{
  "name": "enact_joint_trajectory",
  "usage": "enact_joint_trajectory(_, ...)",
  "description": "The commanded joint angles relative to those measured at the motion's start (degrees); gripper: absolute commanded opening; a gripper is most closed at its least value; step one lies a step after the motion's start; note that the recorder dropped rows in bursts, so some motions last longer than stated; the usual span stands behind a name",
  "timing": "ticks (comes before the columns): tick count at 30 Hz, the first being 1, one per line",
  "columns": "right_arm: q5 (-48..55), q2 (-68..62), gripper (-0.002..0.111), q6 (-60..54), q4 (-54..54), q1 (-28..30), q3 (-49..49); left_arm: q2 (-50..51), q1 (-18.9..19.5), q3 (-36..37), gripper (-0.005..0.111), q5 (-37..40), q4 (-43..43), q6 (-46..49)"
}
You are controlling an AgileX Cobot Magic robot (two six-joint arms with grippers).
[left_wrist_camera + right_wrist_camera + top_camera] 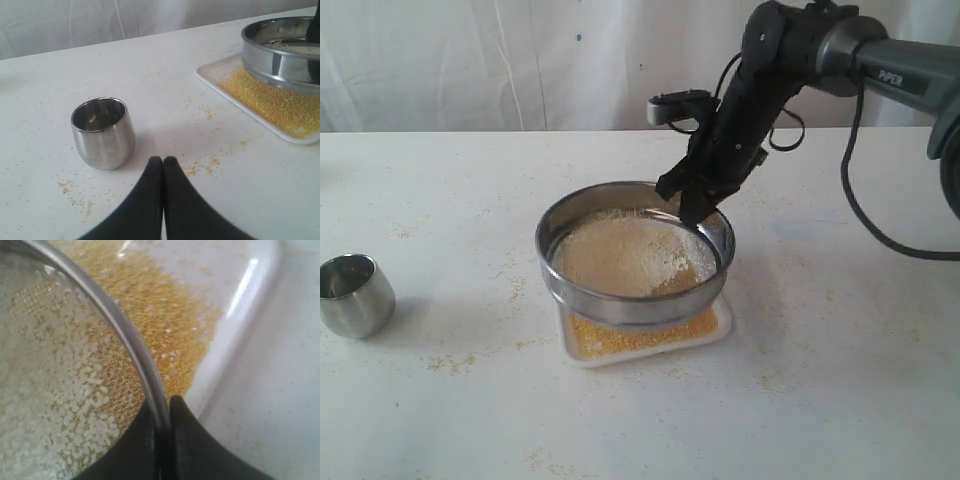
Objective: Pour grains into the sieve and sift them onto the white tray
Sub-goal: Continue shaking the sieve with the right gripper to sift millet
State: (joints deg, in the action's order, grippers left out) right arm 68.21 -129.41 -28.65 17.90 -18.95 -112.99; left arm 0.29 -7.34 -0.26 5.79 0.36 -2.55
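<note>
The round steel sieve (630,300) hangs just above the white tray (722,330), holding pale whitish grains (625,255) on its mesh. Yellow meal (640,335) lies on the tray beneath it. My right gripper (692,205) is shut on the sieve's far rim (125,327), one finger inside and one outside. The right wrist view shows white grains (45,390) on the mesh, yellow meal (165,315) and the tray's rim (240,300). My left gripper (163,161) is shut and empty, low over the table beside the small steel cup (103,132). The left wrist view also shows the sieve (280,62) and tray (235,95).
The empty steel cup (355,293) stands upright at the table's left. Yellowish specks are scattered over the white table (840,400). A white cloth backdrop hangs behind. The right arm's cable (870,215) trails at the right.
</note>
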Motion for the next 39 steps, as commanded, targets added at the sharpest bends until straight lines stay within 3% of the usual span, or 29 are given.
enact_joint_trajectory(1,-12.5,0.8,0.0,11.0,-4.4,0.0,-0.2,-0.3,0.0,0.3,0.0,-0.2,-0.4,-0.1)
enact_joint_trajectory(2,-9.1,1.0,0.0,13.5,-4.3,0.2,-0.7,-0.3,0.0,0.3,0.0,-0.2,-0.4,-0.1)
enact_joint_trajectory(4,1.8,1.0,0.0,7.7,0.2,0.2,-0.8,-0.3,0.0,0.3,0.0,-0.2,-0.4,-0.1)
enact_joint_trajectory(8,1.8,1.0,0.0,-5.9,3.0,-0.7,0.8,-0.3,0.0,0.3,0.0,-0.2,-0.4,-0.1)
enact_joint_trajectory(9,-4.0,1.0,0.0,-4.8,-0.9,-0.7,0.7,-0.3,0.0,0.3,0.0,-0.2,-0.4,-0.1)
enact_joint_trajectory(11,-11.0,1.0,0.0,12.4,-10.5,0.2,0.1,-0.3,0.0,0.3,0.0,-0.2,-0.4,-0.1)
enact_joint_trajectory(12,-11.0,1.0,0.0,20.1,-12.1,0.6,-0.1,-0.3,0.0,0.3,0.0,-0.2,-0.4,-0.1)
enact_joint_trajectory(13,-8.2,1.0,0.0,19.2,-9.6,0.7,-0.2,-0.3,0.0,0.3,0.0,-0.2,-0.4,-0.1)
enact_joint_trajectory(15,1.7,0.7,0.0,-0.5,1.6,0.5,-0.2,-0.3,0.0,0.3,0.0,-0.2,-0.4,-0.1)
enact_joint_trajectory(17,1.8,0.7,0.0,-9.0,3.8,0.1,-0.2,-0.3,0.0,0.3,0.0,-0.2,-0.4,-0.1)
enact_joint_trajectory(18,1.3,0.7,0.0,-5.2,-0.8,0.1,-0.2,-0.3,0.0,0.3,0.0,-0.2,-0.4,-0.1)
enact_joint_trajectory(20,-6.6,0.7,0.0,13.2,-8.7,0.9,-0.2,-0.3,0.0,0.3,0.0,-0.2,-0.4,-0.1)
enact_joint_trajectory(23,1.8,0.6,0.0,-9.1,9.3,0.1,-0.2,-0.3,0.0,0.3,0.0,-0.2,-0.4,-0.1)
enact_joint_trajectory(24,-0.7,0.6,0.0,-4.0,3.4,0.1,-0.2,-0.3,0.0,0.3,0.0,-0.2,-0.4,-0.1)
enact_joint_trajectory(25,-9.1,0.6,0.0,15.4,-4.6,0.8,-0.2,-0.3,0.0,0.3,0.0,-0.2,-0.4,-0.1)
enact_joint_trajectory(26,-8.6,0.6,0.0,15.7,-3.2,0.9,-0.2,-0.3,0.0,0.3,0.0,-0.2,-0.4,-0.1)
enact_joint_trajectory(27,1.4,0.5,0.0,-3.1,9.7,0.4,-0.2,-0.3,0.0,0.3,0.0,-0.2,-0.4,-0.1)
enact_joint_trajectory(28,1.8,0.3,0.0,-10.7,12.2,-0.2,-0.2,-0.3,0.0,0.3,0.0,-0.2,-0.4,-0.1)
enact_joint_trajectory(29,1.7,0.3,0.0,-5.6,4.4,-0.9,-0.2,-0.3,0.0,0.3,0.0,-0.2,-0.4,-0.1)
enact_joint_trajectory(30,-7.1,0.3,0.0,11.5,-6.0,-0.5,-0.2,-0.3,0.0,0.3,0.0,-0.2,-0.4,-0.1)
enact_joint_trajectory(31,-8.2,0.3,0.0,16.3,-7.6,-0.3,-0.2,-0.3,0.0,0.3,0.0,-0.2,-0.4,-0.1)
enact_joint_trajectory(32,-5.9,0.3,0.0,12.7,-4.8,-0.3,-0.2,-0.3,0.0,0.3,0.0,-0.2,-0.4,-0.1)
enact_joint_trajectory(34,1.8,0.2,0.0,-9.4,8.9,-1.1,-0.2,-0.3,0.0,0.3,0.0,-0.2,-0.4,-0.1)
enact_joint_trajectory(35,1.8,0.2,0.0,-9.9,5.8,-1.4,-0.2,-0.3,0.0,0.3,0.0,-0.2,-0.4,-0.1)
enact_joint_trajectory(37,-9.1,0.3,0.0,16.7,-5.7,-0.6,-0.2,-0.3,0.0,0.3,0.0,-0.2,-0.4,0.0)
enact_joint_trajectory(38,-5.0,0.3,0.0,8.3,2.4,-0.4,-0.2,-0.3,0.0,0.3,0.0,-0.2,-0.4,0.0)
enact_joint_trajectory(39,1.8,0.3,0.0,-10.1,12.2,-0.6,-0.2,-0.3,0.0,0.3,0.0,-0.2,-0.4,0.0)
